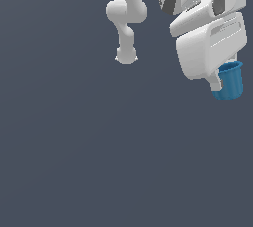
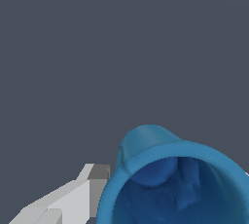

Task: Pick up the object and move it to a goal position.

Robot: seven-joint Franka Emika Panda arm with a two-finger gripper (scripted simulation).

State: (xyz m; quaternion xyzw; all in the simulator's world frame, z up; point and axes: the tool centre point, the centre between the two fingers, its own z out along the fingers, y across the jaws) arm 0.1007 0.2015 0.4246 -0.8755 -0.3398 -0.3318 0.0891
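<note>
One blue cup (image 1: pixel 231 82) in end effector (image 1: pixel 221 84)

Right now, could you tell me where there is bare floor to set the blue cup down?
Nearly all the dark floor shows bare in the exterior view: everything below the arm's base and across that view's left. The only crowded part is its upper right, where the gripper sits against the blue cup. The wrist view shows bare floor beyond the cup too.

plain flat dark grey-blue floor (image 1: pixel 99 162), evenly lit, unmarked
</note>
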